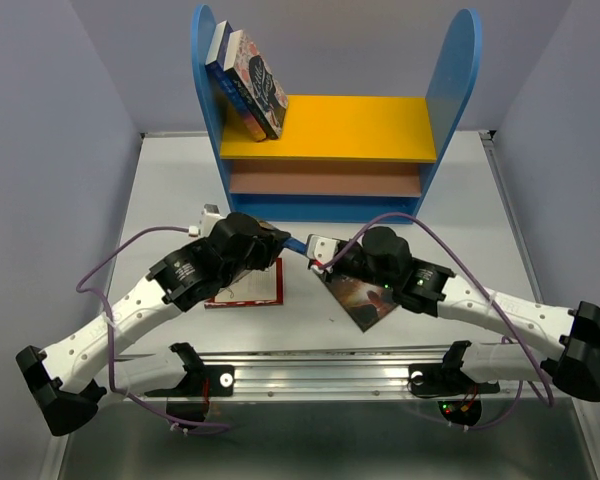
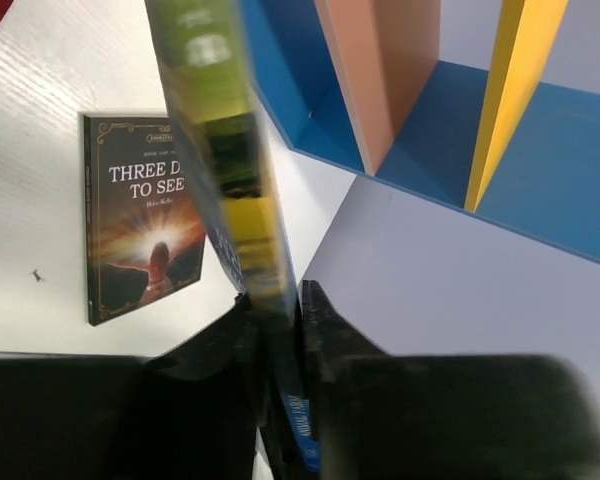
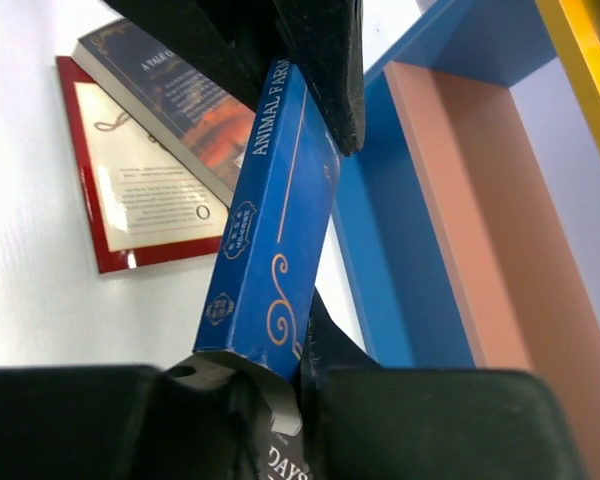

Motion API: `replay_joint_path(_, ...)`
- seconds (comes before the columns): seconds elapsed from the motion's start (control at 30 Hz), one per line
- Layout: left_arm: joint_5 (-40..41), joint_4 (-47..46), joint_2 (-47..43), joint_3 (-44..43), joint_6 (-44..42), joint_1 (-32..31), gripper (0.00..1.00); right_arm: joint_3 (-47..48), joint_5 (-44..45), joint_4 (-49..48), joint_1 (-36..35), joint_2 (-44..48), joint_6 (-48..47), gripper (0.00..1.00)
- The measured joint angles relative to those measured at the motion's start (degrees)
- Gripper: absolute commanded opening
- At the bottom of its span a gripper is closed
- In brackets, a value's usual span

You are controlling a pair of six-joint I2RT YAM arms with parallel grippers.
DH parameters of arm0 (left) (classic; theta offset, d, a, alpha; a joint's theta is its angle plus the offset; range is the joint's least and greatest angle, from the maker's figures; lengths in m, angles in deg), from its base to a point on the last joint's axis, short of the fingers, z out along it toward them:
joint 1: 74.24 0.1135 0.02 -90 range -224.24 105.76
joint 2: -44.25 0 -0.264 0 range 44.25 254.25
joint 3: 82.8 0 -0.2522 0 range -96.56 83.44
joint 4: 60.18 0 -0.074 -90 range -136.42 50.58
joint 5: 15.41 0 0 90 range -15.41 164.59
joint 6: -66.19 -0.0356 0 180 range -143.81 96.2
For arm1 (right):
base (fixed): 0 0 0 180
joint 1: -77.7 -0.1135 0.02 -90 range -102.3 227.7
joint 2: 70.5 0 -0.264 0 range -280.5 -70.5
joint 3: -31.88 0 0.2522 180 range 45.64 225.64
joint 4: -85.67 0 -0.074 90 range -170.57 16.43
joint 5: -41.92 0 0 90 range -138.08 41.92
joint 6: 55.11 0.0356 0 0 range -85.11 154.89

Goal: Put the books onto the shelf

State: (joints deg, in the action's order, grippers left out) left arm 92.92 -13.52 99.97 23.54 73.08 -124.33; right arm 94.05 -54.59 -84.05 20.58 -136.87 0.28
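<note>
Left hand [image 2: 278, 320] and right hand [image 3: 275, 385] both squeeze one blue book [image 3: 275, 230] above the middle of the desk [image 1: 170, 190]. Only two books [image 1: 248, 80] lean on the yellow board [image 1: 360, 125] of the shelf [image 1: 460, 80]. A red-edged book [image 1: 250, 292] and a dark book [image 1: 365, 300] lie by the near edge.

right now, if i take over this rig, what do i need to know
Left gripper: shut on one end of the thin blue paperback. Right gripper: shut on its other end.
Done: two paperbacks lean on the yellow upper board of the blue-sided shelf.
Left: the held book, plus three on the white table: a red-bordered white book, a dark book overlapping it, a dark brown book apart.
</note>
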Motion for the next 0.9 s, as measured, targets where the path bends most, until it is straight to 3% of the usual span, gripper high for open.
replay_joint_path(0.03,0.0,-0.8,-0.1,0.3,0.0,0.0,0.46,0.0,0.6,0.2,0.0,0.3,-0.6,0.01)
replay_joint_path(0.1,-0.2,-2.0,-0.2,0.8,-2.3,0.1,0.68,0.0,1.7,0.7,0.0,0.7,-0.9,0.01)
replay_joint_path(0.13,-0.4,-2.7,-0.2,0.9,-3.4,0.0,0.99,0.0,2.1,1.0,0.1,1.0,-1.0,0.01)
replay_joint_path(0.3,-1.9,-5.0,-0.3,0.4,-11.5,0.2,0.99,0.2,3.7,5.3,0.1,1.9,-1.7,0.01)
replay_joint_path(0.47,-7.0,-5.1,2.3,-4.6,-26.6,1.1,0.99,3.3,3.8,11.4,4.3,2.1,-2.1,0.01)
replay_joint_path(0.7,-17.0,-11.3,8.5,-16.6,-57.2,1.5,0.99,8.8,-4.4,24.6,16.8,4.0,-3.9,0.01)
replay_joint_path(0.9,-22.7,-14.9,17.1,-26.8,-86.3,2.2,0.99,18.0,-10.7,34.9,20.9,1.5,-6.6,0.01)
